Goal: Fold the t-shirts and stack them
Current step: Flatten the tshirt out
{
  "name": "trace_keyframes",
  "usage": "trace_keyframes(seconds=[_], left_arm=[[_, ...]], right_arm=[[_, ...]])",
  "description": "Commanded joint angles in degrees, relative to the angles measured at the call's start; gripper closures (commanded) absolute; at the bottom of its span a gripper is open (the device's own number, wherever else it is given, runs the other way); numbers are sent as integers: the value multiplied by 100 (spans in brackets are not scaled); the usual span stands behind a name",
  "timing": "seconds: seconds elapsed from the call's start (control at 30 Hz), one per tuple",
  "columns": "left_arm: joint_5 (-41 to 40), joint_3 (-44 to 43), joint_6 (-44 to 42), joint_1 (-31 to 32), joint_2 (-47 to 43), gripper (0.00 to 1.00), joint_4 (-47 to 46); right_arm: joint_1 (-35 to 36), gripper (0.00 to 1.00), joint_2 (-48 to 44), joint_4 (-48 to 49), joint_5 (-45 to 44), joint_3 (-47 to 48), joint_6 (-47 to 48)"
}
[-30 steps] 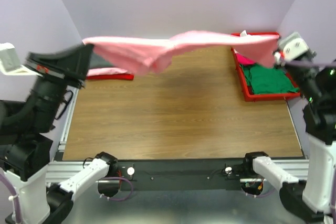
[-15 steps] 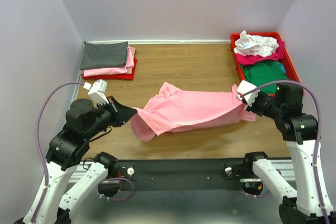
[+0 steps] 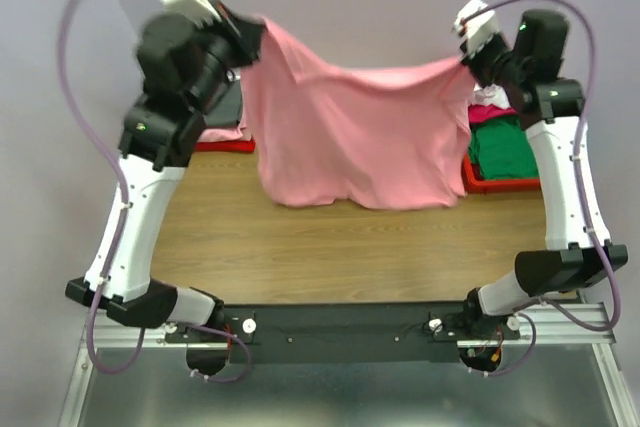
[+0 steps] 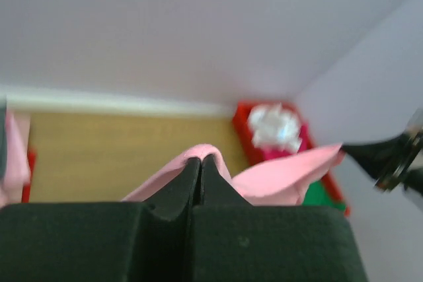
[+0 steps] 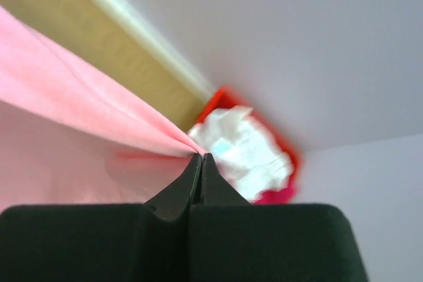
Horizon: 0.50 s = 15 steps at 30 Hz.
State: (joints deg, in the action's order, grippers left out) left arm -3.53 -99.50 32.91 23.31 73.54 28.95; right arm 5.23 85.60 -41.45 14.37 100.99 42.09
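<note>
The light pink t-shirt [image 3: 355,132] hangs spread like a curtain high above the table, its lower hem loose and clear of the wood. My left gripper [image 3: 252,39] is shut on its upper left corner; the left wrist view shows the cloth [image 4: 291,176] pinched at the closed tips [image 4: 201,159]. My right gripper [image 3: 468,55] is shut on the upper right corner; the right wrist view shows the cloth [image 5: 79,97] pulled taut from the closed tips [image 5: 200,157]. White, magenta and green tees lie in the right tray [image 3: 505,185].
A red tray [image 3: 225,145] with folded tees at the back left is mostly hidden behind my left arm and the hanging shirt. The wooden tabletop [image 3: 330,247] lies below. Purple walls close in on three sides.
Both arms have swung toward the back. The pink shirt went from draped near the table to hanging spread between the grippers.
</note>
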Motion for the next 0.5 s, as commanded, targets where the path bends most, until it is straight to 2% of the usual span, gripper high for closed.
trace_keyframes(seconds=[0.0,0.07,0.1,0.13,0.17,0.27,0.33,0.37,0.43,0.47], left_arm=[[-806,-3052,-908,-37,309,100,-163],[-807,-3714,-1057,-37,276,100,-213],[-772,-3586,-1145,-37,101,100,-371],[-755,-3315,-1155,-37,-440,100,-581],[-728,-2573,-1155,-37,-759,100,-1053],[-658,-1314,-988,-37,-1893,100,-1435],[-632,-827,-725,-37,-2533,100,-1296],[-518,-242,-646,-37,-2755,100,-1130],[-412,402,-252,-37,-3386,100,-866],[-246,1084,-119,-37,-3581,100,-551]], right_arm=[[-5,100,-97,524,-347,1883,-350],[4,99,-201,515,-330,2292,-289],[4,100,-289,524,-304,2468,-254],[-5,99,-542,533,-295,2495,-236],[4,100,-701,550,-260,2461,-210],[-5,99,-1507,568,-102,1970,-149],[-5,100,-1931,559,143,1253,-113],[-5,100,-2455,542,249,952,-35],[4,100,-2941,481,573,240,63],[-5,100,-3344,280,689,-424,176]])
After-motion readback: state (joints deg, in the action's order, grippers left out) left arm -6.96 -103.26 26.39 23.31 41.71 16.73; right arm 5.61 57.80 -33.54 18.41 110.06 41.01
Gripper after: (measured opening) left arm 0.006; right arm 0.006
